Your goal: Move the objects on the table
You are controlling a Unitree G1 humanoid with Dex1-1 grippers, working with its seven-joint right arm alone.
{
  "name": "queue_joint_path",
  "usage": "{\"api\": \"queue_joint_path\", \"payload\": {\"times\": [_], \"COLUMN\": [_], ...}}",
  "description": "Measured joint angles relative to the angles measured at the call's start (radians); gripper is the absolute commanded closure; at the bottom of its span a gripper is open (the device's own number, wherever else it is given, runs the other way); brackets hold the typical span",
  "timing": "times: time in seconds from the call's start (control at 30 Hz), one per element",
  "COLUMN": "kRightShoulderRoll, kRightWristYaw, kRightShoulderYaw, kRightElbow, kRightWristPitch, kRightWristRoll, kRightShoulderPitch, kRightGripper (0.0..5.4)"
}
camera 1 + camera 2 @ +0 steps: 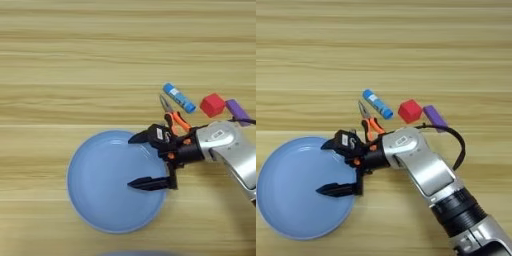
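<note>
Objects for the task sit in two spots on the wooden counter: a big round light-blue plate lies toward the near side, and a short row of small things lies beyond its far right rim. First in that row is a blue glue stick with a white label, lying flat with its long axis on a diagonal, one end pointing to the far left and the other to the near right. Just to its right stands a red cube, and close beside that lies a purple block, its long axis also slanting from far left to near right. A small pair of pliers with orange handles lies between the glue stick and the plate, its metal tip pointing away to the far left. The right gripper is over the plate's right part, jaws spread wide with nothing between them, one black finger near the far rim and the other nearer the plate's middle. Only the right eye view shows the whole silver forearm and its black cable; the left eye view crops the forearm.
</note>
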Motion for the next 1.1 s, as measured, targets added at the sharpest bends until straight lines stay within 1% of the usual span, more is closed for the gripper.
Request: {"api": "queue_joint_path", "payload": {"times": [0.23,0.4,0.63,1.1], "kRightShoulderRoll": [0.033,0.058,0.098,0.168], "kRightWristYaw": [-0.027,-0.051,-0.091,-0.159], "kRightShoulderYaw": [0.031,0.034,0.039,0.03], "kRightElbow": [0.05,0.077,0.126,0.27], "kRightWristPitch": [0.021,0.038,0.038,0.03], "kRightWristRoll": [-0.045,-0.066,-0.094,-0.112], "kRightShoulderPitch": [-0.016,-0.036,-0.073,-0.163], "kRightGripper": [0.05,0.05,0.05,0.05]}}
